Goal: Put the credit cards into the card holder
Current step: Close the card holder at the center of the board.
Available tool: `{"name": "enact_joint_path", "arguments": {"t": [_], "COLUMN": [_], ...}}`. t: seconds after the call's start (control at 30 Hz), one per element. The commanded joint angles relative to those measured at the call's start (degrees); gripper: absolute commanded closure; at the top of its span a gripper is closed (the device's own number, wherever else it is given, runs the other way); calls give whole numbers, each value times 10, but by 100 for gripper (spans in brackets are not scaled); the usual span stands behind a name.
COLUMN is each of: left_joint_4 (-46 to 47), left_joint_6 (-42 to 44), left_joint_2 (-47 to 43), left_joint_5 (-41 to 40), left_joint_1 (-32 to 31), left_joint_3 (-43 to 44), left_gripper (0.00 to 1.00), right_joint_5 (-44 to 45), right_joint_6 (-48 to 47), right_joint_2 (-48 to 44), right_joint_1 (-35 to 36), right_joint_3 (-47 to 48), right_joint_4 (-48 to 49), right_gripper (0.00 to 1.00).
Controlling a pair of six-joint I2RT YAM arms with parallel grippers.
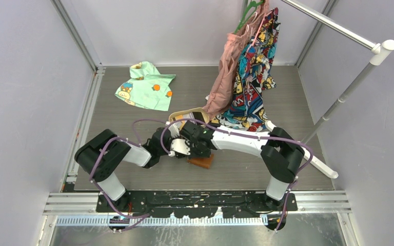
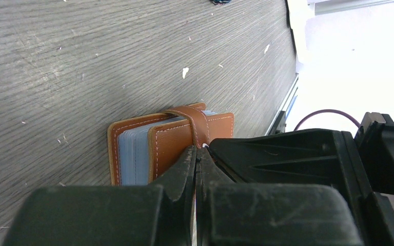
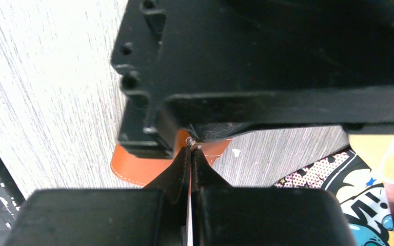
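The card holder lies folded on the desk, tab wrapped over; left end effector pinched narrow at the tab's end; right end effector likewise pressed together.

I was working in a lab test cell: plain grey walls boxed the wood-grain table on 3 sides, aluminium rails along its edges.

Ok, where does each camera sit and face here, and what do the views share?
Top external: high behind the bases, looking down at the table; left arm and right arm meet over the card holder.
Left wrist: on the left arm, looking along the shut left gripper at the holder.
Right wrist: on the right arm, looking down past the shut right gripper.
Shared: all three show the card holder.
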Motion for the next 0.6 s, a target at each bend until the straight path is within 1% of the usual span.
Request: {"name": "enact_joint_path", "arguments": {"t": [0.0,0.57], "left_joint_4": [-164,-156], "left_joint_6": [42,37], "left_joint_2": [49,54], "left_joint_5": [-68,-64], "left_joint_1": [-2,-2], "left_joint_3": [-32,-35], "left_gripper": [100,100], "right_joint_5": [-111,-103], "right_joint_6": [0,-15], "right_joint_2": [20,41], "right_joint_1": [51,108], "right_joint_3": [-23,-30], "right_joint_4": [-15,-28], "right_gripper": [99,99]}}
